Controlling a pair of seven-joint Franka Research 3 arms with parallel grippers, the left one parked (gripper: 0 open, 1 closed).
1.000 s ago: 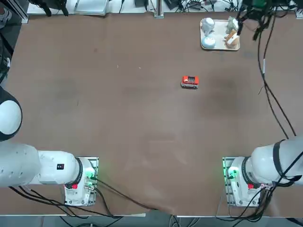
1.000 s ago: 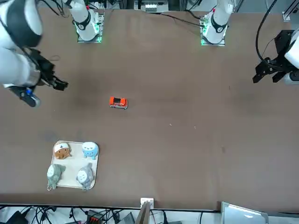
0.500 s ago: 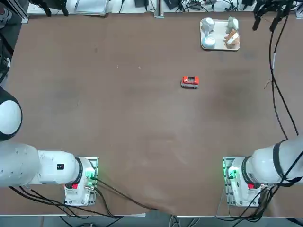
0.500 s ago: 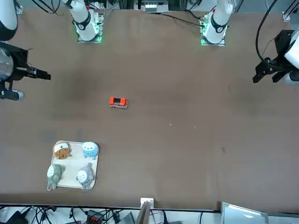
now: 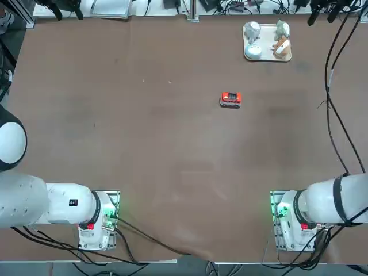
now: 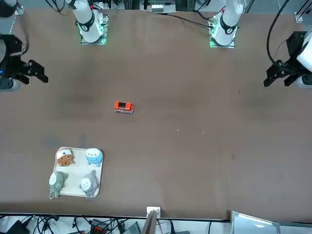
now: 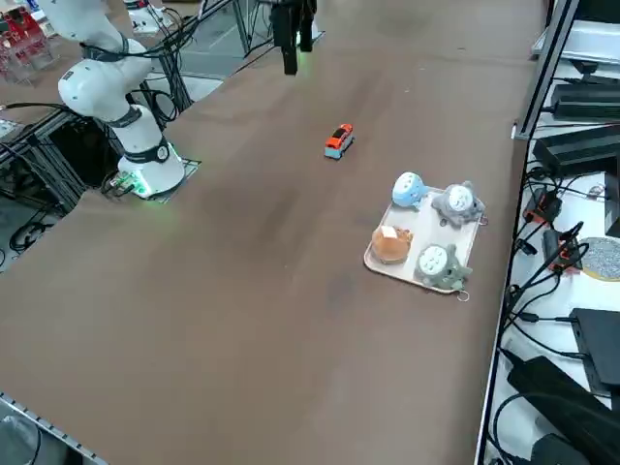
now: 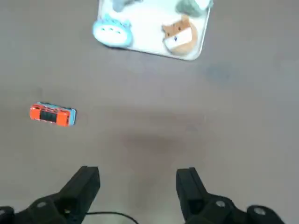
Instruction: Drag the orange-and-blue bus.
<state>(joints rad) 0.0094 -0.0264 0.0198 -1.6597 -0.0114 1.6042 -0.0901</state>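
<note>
The orange-and-blue bus (image 5: 230, 99) stands alone on the brown table, right of centre; it also shows as the bus (image 6: 123, 107), the bus (image 7: 338, 140) and the bus (image 8: 52, 114). My right gripper (image 8: 138, 186) is open, with nothing between its fingers and only bare table below. It hangs high in the air, well apart from the bus, out by the table's far right corner as the gripper (image 5: 322, 8), the gripper (image 6: 38, 73) and the gripper (image 7: 296, 41).
A white tray (image 5: 266, 40) with several pale figurines and an orange-brown one sits near the far right corner, beyond the bus; the tray (image 8: 149, 37) also shows in the wrist view. My arm's cable (image 5: 332, 109) hangs over the table's right side.
My right gripper has swung from beside the tray out toward the table's far right corner. The bus and the tray have not moved.
</note>
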